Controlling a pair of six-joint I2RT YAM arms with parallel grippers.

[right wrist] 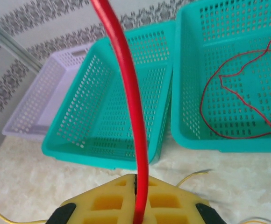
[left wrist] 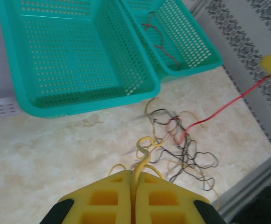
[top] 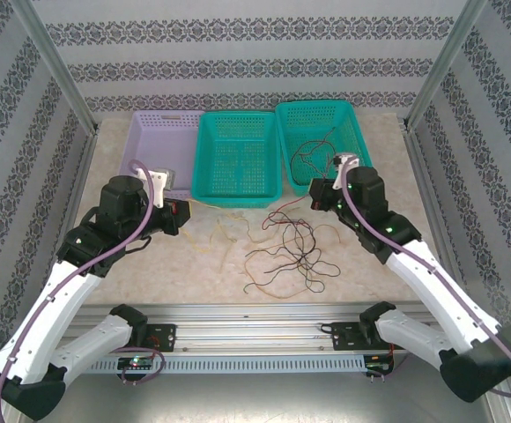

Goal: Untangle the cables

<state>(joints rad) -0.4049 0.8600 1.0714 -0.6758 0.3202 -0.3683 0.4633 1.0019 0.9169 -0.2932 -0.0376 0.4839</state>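
Landmark: middle teal basket (top: 201, 159), with a lilac basket (top: 141, 132) on its left and a right teal basket (top: 359, 132) touching its other side.
Cables, main lot: a loose tangle (top: 291, 251) of black, red and olive strands on the table, just in front of the middle basket's near right corner.
Cables, put away: a thin red strand (right wrist: 229, 93) lies inside the right teal basket.
Left gripper (left wrist: 135, 176): off the middle basket's near left corner, fingers pinched tight on a yellow cable (left wrist: 144, 149) that curls away toward the tangle.
Right gripper (right wrist: 138, 179): off the middle basket's near right corner, fingers clamped on a red cable (right wrist: 126, 70) that runs in a fairly straight line down into the tangle.
Step in hand (judged): drawing the red and yellow strands out of the knot from opposite sides.
Method advised: pull slowly and evenly, lift the red strand up and away from the basket front, and pause if the whole knot drags along.
Risk: a strand may slip from the pads or snag on the basket's rim.
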